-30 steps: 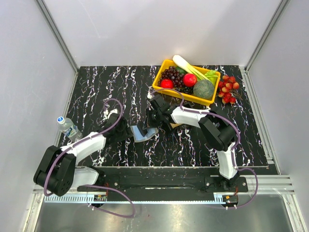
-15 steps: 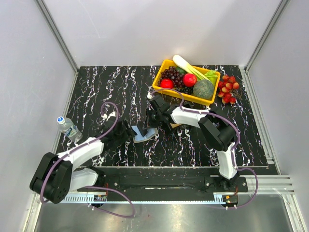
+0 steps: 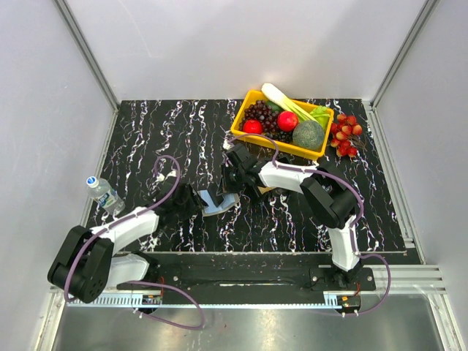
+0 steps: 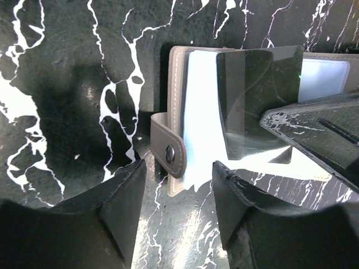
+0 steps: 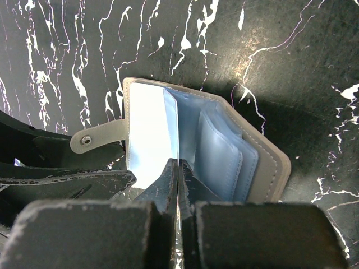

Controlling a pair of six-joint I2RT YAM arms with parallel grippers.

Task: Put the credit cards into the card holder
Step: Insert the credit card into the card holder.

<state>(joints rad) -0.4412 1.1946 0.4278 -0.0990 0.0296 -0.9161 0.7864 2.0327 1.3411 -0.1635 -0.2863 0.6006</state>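
Note:
The card holder (image 3: pixel 218 202) is a grey wallet-like case lying open on the black marbled table, with clear bluish sleeves (image 5: pixel 221 151) and a snap tab (image 4: pixel 171 154). My right gripper (image 5: pixel 178 168) is shut on one thin clear sleeve and holds it upright, edge-on to its camera. My left gripper (image 4: pixel 176 202) stands open just in front of the snap tab, touching nothing. From above, the left gripper (image 3: pixel 190 197) is left of the holder and the right gripper (image 3: pixel 232 183) is over its far side. A small tan-orange edge (image 3: pixel 268 189), possibly one of the credit cards, peeks from under the right arm.
A yellow basket (image 3: pixel 241 131) of fruit and vegetables sits at the back right, with a red berry cluster (image 3: pixel 346 135) beside it. A small water bottle (image 3: pixel 104 194) lies at the table's left edge.
My left gripper has moved a little to the right, toward the holder, and its jaws narrowed. The right gripper keeps its hold and place.

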